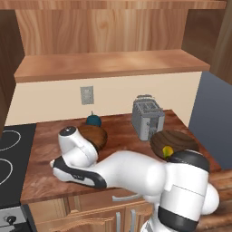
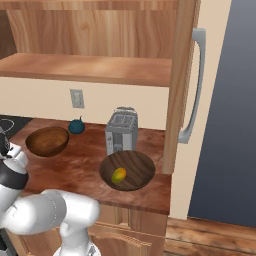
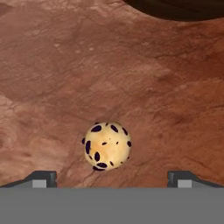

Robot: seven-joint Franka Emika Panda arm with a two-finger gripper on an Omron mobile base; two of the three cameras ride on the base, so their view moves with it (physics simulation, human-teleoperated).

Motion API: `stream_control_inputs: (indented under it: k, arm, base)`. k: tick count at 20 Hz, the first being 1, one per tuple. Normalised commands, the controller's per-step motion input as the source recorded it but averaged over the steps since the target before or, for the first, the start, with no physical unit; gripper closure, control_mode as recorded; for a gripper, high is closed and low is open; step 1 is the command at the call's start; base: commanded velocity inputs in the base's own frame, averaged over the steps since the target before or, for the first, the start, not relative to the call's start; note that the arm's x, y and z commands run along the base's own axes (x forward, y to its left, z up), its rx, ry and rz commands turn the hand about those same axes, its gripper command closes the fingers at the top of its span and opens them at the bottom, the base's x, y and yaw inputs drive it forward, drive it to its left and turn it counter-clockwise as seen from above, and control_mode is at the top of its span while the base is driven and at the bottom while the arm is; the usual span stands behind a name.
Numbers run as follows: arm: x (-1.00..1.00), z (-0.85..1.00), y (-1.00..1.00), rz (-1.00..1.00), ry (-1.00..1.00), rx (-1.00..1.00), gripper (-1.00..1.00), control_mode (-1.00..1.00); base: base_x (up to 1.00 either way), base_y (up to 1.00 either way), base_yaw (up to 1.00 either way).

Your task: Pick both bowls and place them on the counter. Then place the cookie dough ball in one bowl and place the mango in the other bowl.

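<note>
Cookie dough ball lies on the counter between the gripper's wide-open, empty jaws; mango already sits in the shallow bowl, so next: lower, close, carry to the deep bowl

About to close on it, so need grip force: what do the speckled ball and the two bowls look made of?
Cookie dough ball: looks like soft matte dough, pale tan with dark chips.
Deeper bowl: seemingly wood, reddish-brown, smooth, faint sheen.
Shallower bowl, holding the mango: also looks like wood, darker, grain lines visible.
Being rendered, hardness stays a guess.
</note>
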Motion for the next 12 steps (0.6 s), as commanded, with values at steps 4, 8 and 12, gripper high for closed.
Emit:
stream_control_inputs:
  k: [4,8,12]
  arm:
    - [0.12,-0.19,0.04,-0.07,0.00,0.00,-1.00,-1.00]
    - [0.18,-0.28,0.01,-0.06,0.00,0.00,-1.00,-1.00]
    - [0.09,-0.17,0.00,-0.07,0.05,0.00,-1.00,-1.00]
  base:
    - [0.00,0.00,0.00]
    - [0.00,0.00,0.00]
    - [0.00,0.00,0.00]
